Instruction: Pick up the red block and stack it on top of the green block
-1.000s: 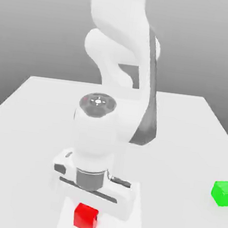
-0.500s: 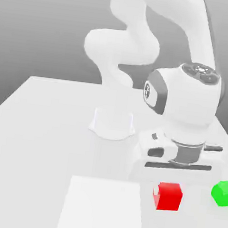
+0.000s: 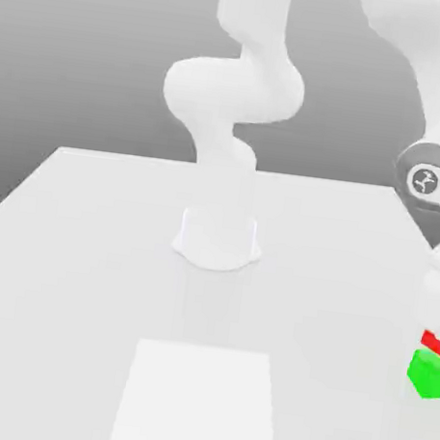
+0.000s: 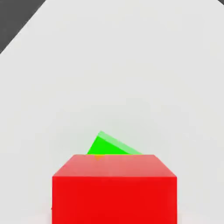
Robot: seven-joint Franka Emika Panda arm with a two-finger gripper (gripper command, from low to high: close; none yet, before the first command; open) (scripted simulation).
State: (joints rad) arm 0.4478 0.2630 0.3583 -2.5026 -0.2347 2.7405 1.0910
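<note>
White tabletop [image 3: 81, 275] carried the green block [image 3: 428, 374], red block [image 3: 439, 341] atop; gripper state unclear; release gently, lifting toward twelve o'clock.

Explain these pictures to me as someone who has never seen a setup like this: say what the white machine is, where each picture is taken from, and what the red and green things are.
The white machine is a jointed robot arm, drawn by a computer simulation, standing on a white table. One picture looks at the scene from outside: the arm reaches toward the exterior view's right edge, where the red block sits directly above the green block. The other picture comes from a camera on the arm's hand, looking down: the red block is close in front, and a corner of the green block peeks out behind it. A flat white square patch lies on the table near the front. Whether the hand is gripping the red cube cannot be told from these pictures.
</note>
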